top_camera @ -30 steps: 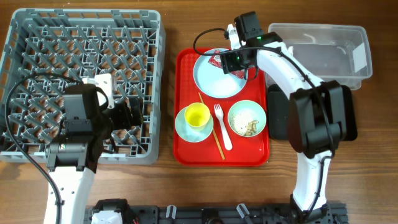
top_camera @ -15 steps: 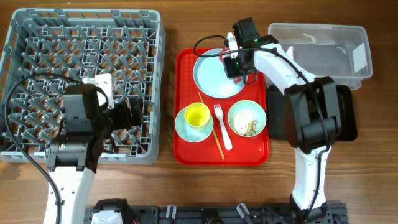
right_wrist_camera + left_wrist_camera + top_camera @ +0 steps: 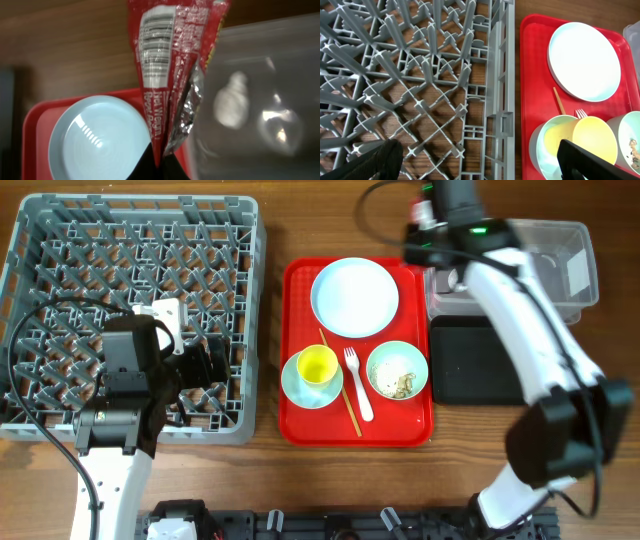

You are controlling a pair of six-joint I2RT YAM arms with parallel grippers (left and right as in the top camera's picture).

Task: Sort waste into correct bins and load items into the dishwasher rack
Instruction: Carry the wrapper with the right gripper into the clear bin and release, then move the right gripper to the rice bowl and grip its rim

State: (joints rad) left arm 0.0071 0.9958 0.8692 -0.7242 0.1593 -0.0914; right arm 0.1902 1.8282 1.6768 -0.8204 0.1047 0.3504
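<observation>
- Right end effector [image 3: 160, 163]: clenched on one tip of the red-and-white wrapper [image 3: 167, 60] and raised above the table at the far left corner of the clear tub [image 3: 512, 223].
- Red-and-white wrapper: crinkled, with a barcode and white print facing the wrist camera. It hangs in the air from the right end effector and is off the tray.
- Clear tub: rectangular, with a white label [image 3: 578, 272] at its right end. It sits at the far right of the table. A blurred whitish blob shows through its wall in the right wrist view (what it is cannot be told).
- Black tray [image 3: 470, 365]: shallow. It lies just in front of the tub and just beside the red serving tray [image 3: 300, 425].
- Plate [image 3: 354, 297]: pale and round. It sits on the far half of the red serving tray with a bare top.
- Left bowl [image 3: 293, 387]: pale mint, on the tray's near left, with the yellow cup [image 3: 318, 365] standing in it.
- Right bowl [image 3: 383, 358]: pale mint, on the tray's near right, holding rice-like crumbs [image 3: 405, 385].
- Fork [image 3: 357, 385]: white, lying between the two bowls.
- Chopsticks [image 3: 345, 402]: thin wood, lying slantwise on the tray just left of the fork.
- Dishwasher rack [image 3: 140, 202]: a grey pegged crate on the table's left.
- Left end effector [image 3: 476, 152]: released, with its fingers spread wide and gripping nothing. It hovers over the rack's near right part.
</observation>
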